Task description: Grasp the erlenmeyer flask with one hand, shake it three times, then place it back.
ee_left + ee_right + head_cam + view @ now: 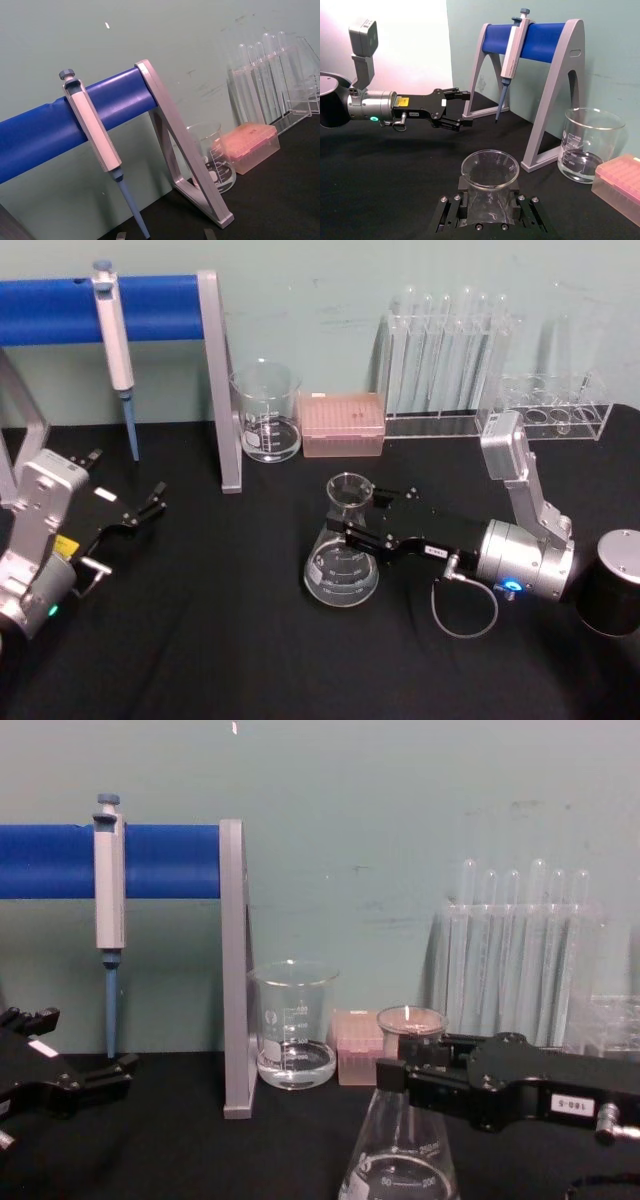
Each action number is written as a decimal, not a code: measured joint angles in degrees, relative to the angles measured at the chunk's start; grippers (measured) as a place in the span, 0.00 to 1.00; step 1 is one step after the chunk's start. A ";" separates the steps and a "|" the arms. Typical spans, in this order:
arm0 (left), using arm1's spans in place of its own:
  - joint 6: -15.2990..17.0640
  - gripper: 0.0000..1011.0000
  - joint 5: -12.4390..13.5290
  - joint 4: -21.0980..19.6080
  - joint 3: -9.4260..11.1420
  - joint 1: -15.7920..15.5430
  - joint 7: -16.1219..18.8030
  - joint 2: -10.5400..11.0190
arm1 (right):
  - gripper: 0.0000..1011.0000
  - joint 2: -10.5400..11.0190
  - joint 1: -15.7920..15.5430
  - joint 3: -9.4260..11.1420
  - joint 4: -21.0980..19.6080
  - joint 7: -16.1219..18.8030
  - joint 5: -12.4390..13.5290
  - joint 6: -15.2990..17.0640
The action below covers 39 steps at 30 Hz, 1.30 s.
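The erlenmeyer flask (342,575) is clear glass with white marks and stands upright on the black table, middle right. My right gripper (352,515) reaches in from the right and is shut on its narrow neck, just under the rim. In the right wrist view the flask's open mouth (490,170) sits between the two black fingers (451,210). The chest view shows the same hold on the flask (400,1165) from the side. My left gripper (150,505) rests low at the left, open and holding nothing; it appears again as the left gripper (460,107) across the table.
Behind the flask stand a glass beaker (268,415), a pink tip box (343,425) and a rack of test tubes (445,360). A blue-barred stand (215,370) holding a pipette (115,340) fills the back left. A black cylinder (612,585) sits at the right edge.
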 joint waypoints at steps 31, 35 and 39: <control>0.00 0.99 0.00 0.00 0.00 0.00 0.00 0.00 | 0.45 -0.35 0.50 -0.51 2.38 0.83 0.21 0.66; 0.00 0.99 0.00 0.00 0.00 0.00 0.00 0.00 | 0.45 -0.43 0.62 -0.54 2.69 0.91 0.34 0.76; 0.00 0.99 0.00 0.00 0.00 0.00 0.00 0.00 | 0.45 -0.43 0.74 -0.60 2.88 0.98 0.50 0.93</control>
